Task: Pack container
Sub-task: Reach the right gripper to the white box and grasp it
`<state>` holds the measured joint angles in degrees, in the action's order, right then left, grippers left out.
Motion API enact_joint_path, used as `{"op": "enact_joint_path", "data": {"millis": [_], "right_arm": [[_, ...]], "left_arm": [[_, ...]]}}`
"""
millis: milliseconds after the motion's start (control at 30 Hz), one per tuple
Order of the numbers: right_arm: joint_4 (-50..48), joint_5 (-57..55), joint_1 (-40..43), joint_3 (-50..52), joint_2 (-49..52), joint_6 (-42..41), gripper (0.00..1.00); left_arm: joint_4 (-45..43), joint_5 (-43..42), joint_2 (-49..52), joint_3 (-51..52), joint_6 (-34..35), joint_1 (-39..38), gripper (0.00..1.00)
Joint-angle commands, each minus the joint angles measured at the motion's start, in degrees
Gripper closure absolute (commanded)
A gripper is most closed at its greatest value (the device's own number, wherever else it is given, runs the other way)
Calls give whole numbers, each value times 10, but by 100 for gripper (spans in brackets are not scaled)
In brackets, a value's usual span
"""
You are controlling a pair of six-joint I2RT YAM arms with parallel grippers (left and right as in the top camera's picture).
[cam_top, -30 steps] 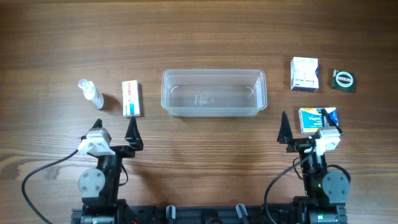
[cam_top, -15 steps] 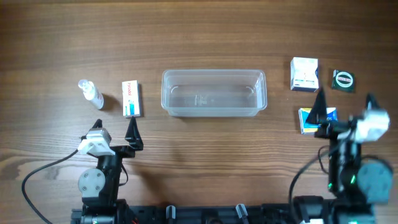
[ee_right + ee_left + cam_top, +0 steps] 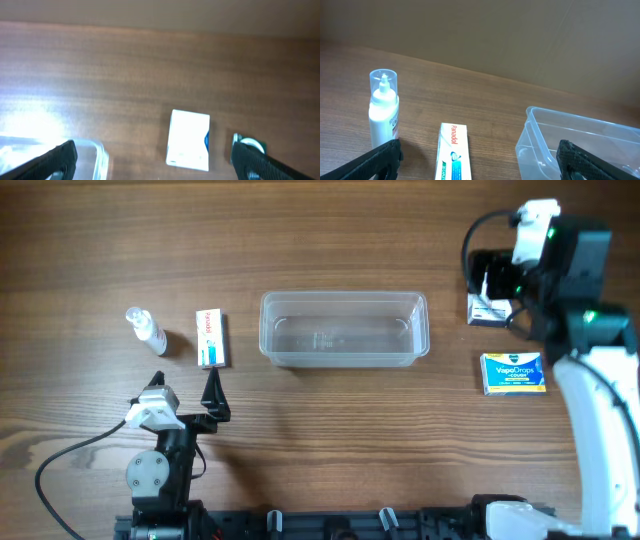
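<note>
Container [image 3: 345, 328], empty, right hand [image 3: 152, 152] splayed wide off its right end, left hand [image 3: 186, 380] splayed wide near its left corner

Left arm [image 3: 158, 465]: black housings, grey round joint cap, white wrist module, black cable [image 3: 70, 465] at lower left. Right arm [image 3: 600, 410]: white link, black housing, green light [image 3: 590, 313]. Left pincer [image 3: 479, 150] and right pincer [image 3: 154, 146]: black tapered fingers.

Clear glossy plastic container [image 3: 344, 329], matt wood-grain table [image 3: 300, 240], seemingly cardboard white box [image 3: 188, 140]
</note>
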<state>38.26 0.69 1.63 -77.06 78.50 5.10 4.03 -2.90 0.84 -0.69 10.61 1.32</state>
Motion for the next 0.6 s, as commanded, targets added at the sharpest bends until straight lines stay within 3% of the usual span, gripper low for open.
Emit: {"op": "enact_joint_path", "data": {"millis": [0, 133, 567], "right_arm": [[88, 29, 38, -142, 71, -24, 0], [195, 74, 67, -168, 171, -26, 0], [165, 19, 75, -167, 336, -26, 0]], "left_arm": [[1, -5, -5, 4, 3, 5, 0], [1, -5, -5, 4, 3, 5, 0], [1, -5, -5, 4, 3, 5, 0]]}}
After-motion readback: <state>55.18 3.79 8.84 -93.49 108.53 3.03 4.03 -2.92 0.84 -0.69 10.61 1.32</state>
